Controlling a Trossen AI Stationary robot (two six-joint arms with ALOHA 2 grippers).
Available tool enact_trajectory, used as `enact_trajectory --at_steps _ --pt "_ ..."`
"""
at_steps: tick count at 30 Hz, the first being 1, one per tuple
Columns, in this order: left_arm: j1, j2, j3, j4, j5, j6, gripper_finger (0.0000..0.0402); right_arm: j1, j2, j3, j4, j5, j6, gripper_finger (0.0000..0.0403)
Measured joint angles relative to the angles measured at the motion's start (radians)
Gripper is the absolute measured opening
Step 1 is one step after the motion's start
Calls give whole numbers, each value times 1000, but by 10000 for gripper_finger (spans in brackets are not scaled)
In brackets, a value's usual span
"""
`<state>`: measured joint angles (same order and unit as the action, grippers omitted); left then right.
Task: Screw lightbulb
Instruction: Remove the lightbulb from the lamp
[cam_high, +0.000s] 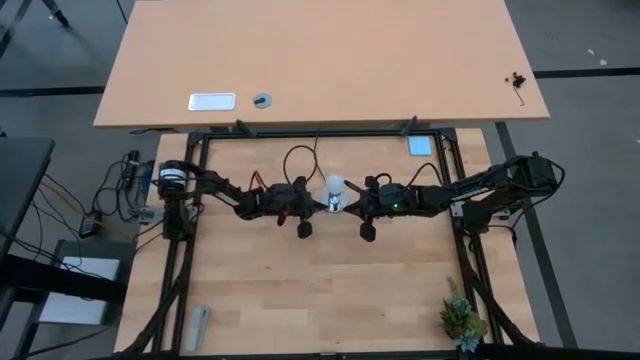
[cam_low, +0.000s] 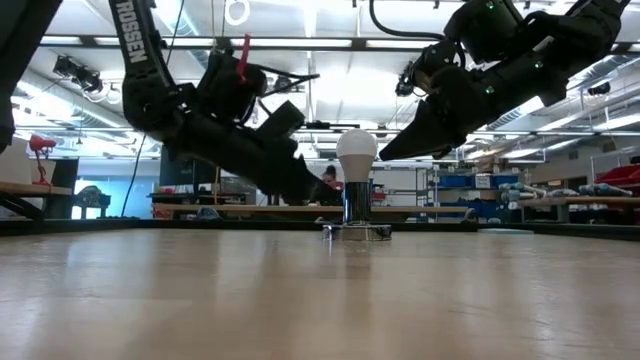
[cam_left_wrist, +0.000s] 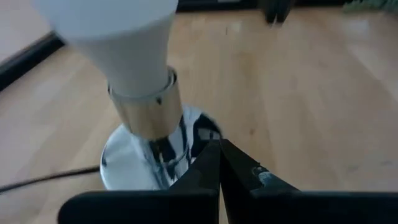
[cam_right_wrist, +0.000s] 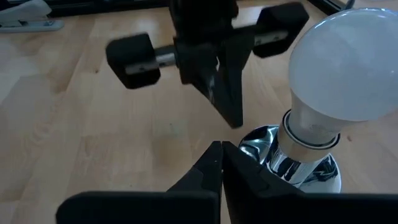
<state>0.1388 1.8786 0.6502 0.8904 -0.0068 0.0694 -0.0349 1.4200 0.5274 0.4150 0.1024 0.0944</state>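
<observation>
The white frosted lightbulb (cam_high: 334, 186) stands upright with its neck in the silvery socket base (cam_low: 357, 231), which rests on the wooden table near the middle. The bulb also shows in the low view (cam_low: 357, 150), the left wrist view (cam_left_wrist: 118, 37) and the right wrist view (cam_right_wrist: 348, 62). My left gripper (cam_left_wrist: 219, 144) is shut and empty, its tips low beside the base (cam_left_wrist: 124, 168). My right gripper (cam_right_wrist: 221, 146) is shut and empty on the other side of the base (cam_right_wrist: 311, 171). In the low view the right gripper (cam_low: 385, 157) is just right of the bulb's globe. My left gripper's shut tips stand right at the rim of the socket base (cam_left_wrist: 205, 134), slanting down from the table's left; whether they touch it, I cannot tell. My right gripper's shut tips are close to the bulb and base from the table's right; whether they touch, I cannot tell.
A thin black cord (cam_high: 300, 155) runs from the base toward the far edge. A small plant (cam_high: 460, 318) stands at the near right corner and a grey object (cam_high: 197, 325) lies at the near left. A second desk (cam_high: 320, 60) stands beyond the far edge.
</observation>
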Motion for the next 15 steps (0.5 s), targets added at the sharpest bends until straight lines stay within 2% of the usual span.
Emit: enact_trajectory --at_steps 7,15 --pt "-4 -6 -1 35 -19 29 7 0 0 0 3 0 -35 10" --pt "-3 19 -2 62 2 34 7 0 0 0 1 0 -38 26"
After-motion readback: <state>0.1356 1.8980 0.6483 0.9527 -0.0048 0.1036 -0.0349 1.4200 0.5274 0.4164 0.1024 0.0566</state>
